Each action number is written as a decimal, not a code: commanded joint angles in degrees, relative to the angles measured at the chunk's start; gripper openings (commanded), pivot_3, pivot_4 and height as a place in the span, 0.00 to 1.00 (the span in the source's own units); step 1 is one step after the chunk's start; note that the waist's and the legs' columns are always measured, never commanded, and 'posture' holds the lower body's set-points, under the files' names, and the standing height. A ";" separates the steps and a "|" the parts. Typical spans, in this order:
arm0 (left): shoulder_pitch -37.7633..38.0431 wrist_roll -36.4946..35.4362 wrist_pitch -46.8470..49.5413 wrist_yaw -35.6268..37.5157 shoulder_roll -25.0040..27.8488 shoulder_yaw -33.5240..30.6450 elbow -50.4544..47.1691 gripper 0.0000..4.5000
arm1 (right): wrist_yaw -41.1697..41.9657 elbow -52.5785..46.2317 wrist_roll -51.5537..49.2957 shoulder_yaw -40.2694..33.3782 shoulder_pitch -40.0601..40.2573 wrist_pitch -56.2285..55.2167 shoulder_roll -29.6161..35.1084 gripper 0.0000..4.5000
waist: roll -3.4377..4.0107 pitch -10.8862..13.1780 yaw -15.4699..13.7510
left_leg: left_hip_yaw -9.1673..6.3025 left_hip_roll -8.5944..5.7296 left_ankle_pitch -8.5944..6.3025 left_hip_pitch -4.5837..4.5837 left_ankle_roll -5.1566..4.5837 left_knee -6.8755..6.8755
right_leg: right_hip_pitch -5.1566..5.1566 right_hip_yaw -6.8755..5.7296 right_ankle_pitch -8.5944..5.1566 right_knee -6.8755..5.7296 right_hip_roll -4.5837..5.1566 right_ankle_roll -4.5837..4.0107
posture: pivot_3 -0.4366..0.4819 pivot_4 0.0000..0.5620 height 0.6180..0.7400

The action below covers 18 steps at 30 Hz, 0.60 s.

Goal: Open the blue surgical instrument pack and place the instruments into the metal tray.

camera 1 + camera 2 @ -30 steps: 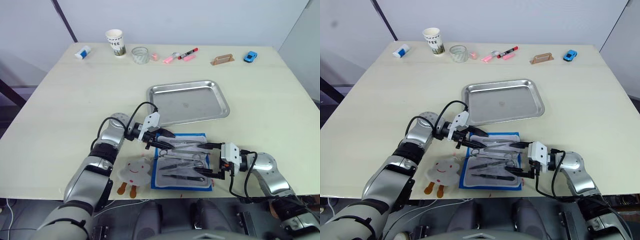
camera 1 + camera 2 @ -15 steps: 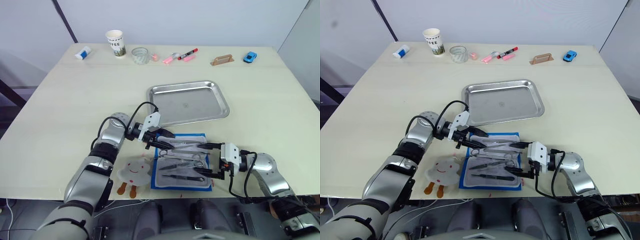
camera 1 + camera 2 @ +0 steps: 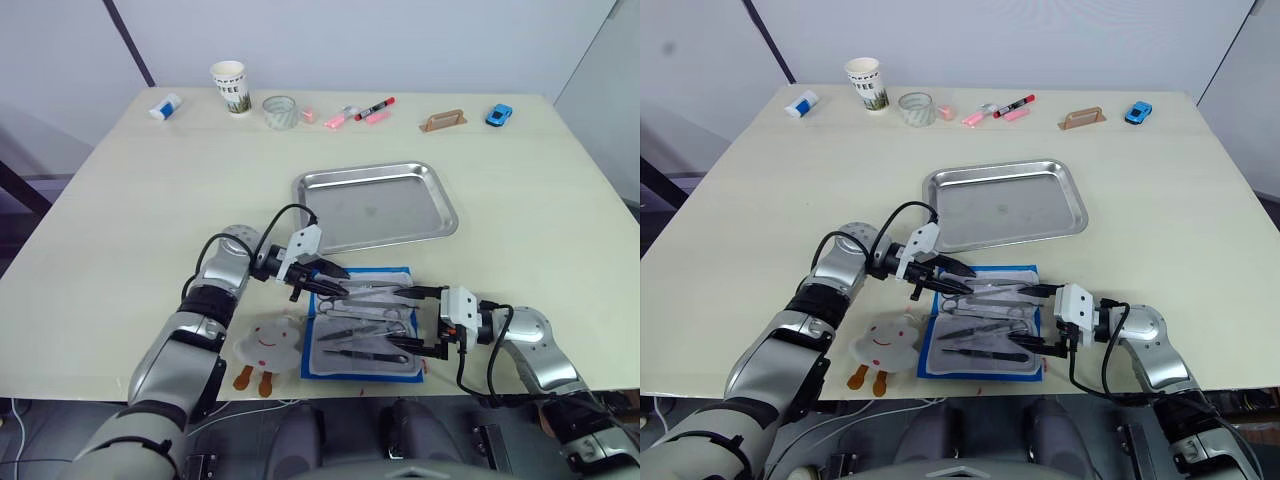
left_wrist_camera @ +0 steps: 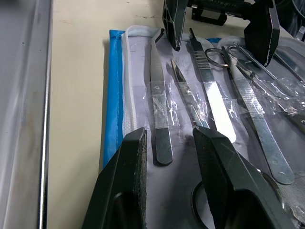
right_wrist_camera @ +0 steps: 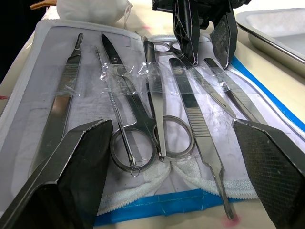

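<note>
The blue surgical instrument pack (image 3: pixel 330 358) lies open near the table's front edge, pale lining up. Several slim silver instruments (image 3: pixel 365 315) rest in a row on the lining under clear straps. Among them are tweezers (image 4: pixel 159 114) and scissors (image 5: pixel 138 119). My left gripper (image 3: pixel 338 283) is open at the pack's far left corner, its fingers (image 4: pixel 219 167) straddling the tweezers' end just above the lining. At the pack's right side my right gripper (image 3: pixel 415 320) stands wide open, holding nothing. Beyond the pack lies the empty metal tray (image 3: pixel 375 205).
A white plush toy (image 3: pixel 268 342) lies just left of the pack. Along the far edge stand a small bottle (image 3: pixel 165 104), paper cup (image 3: pixel 230 85), glass jar (image 3: pixel 281 110), markers (image 3: pixel 362 110), a wooden piece (image 3: pixel 444 120) and a blue toy car (image 3: pixel 500 114).
My left gripper has closed slightly, staying in place. The right gripper and the pack have hardly moved.
</note>
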<state>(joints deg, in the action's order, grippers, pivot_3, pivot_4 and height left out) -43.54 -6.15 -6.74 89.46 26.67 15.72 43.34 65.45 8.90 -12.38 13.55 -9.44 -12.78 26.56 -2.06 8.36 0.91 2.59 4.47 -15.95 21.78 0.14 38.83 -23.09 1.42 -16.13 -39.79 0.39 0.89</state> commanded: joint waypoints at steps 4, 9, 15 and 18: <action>0.87 4.26 -0.60 -0.38 0.91 2.67 0.35 0.36 | -1.48 3.07 3.10 2.07 1.41 0.98 -0.55 0.98 | 0.00 -0.20 0.00 | 0.03 0.00 0.00 -0.03 0.00 -0.06 | 0.00 0.03 0.00 0.01 0.00 0.00 | 0.48 0.27 0.88; 0.97 5.90 -0.88 -1.02 1.42 3.41 0.13 0.36 | -1.39 3.34 3.14 2.01 1.22 0.82 -0.64 0.98 | -0.01 -0.40 0.00 | 0.04 0.00 0.00 -0.05 0.00 -0.11 | 0.00 0.04 -0.01 0.02 -0.01 -0.02 | 0.48 0.27 0.88; 1.18 7.02 -1.10 -2.30 1.63 4.15 -0.93 0.36 | -1.34 3.36 3.17 1.97 1.36 0.72 -0.56 0.98 | 0.01 -0.67 0.00 | 0.08 0.00 0.00 -0.11 0.00 -0.20 | 0.00 0.08 -0.03 0.03 -0.01 -0.06 | 0.48 0.27 0.88; 1.63 7.12 -0.60 -2.82 1.26 4.29 -1.57 0.36 | -1.32 3.47 3.20 1.94 1.35 0.67 -0.60 0.98 | 0.03 -0.74 -0.03 | 0.09 0.00 0.00 -0.12 0.00 -0.21 | 0.01 0.08 -0.04 0.03 -0.01 -0.07 | 0.48 0.27 0.88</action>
<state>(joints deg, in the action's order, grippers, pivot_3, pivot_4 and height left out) -43.71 -2.47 -8.19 87.75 27.42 17.75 40.64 65.33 9.57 -11.99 13.68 -9.39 -12.87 26.16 -2.03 7.62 0.89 2.67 4.47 -15.95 21.66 0.14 38.61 -23.09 1.50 -16.17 -39.75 0.38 0.82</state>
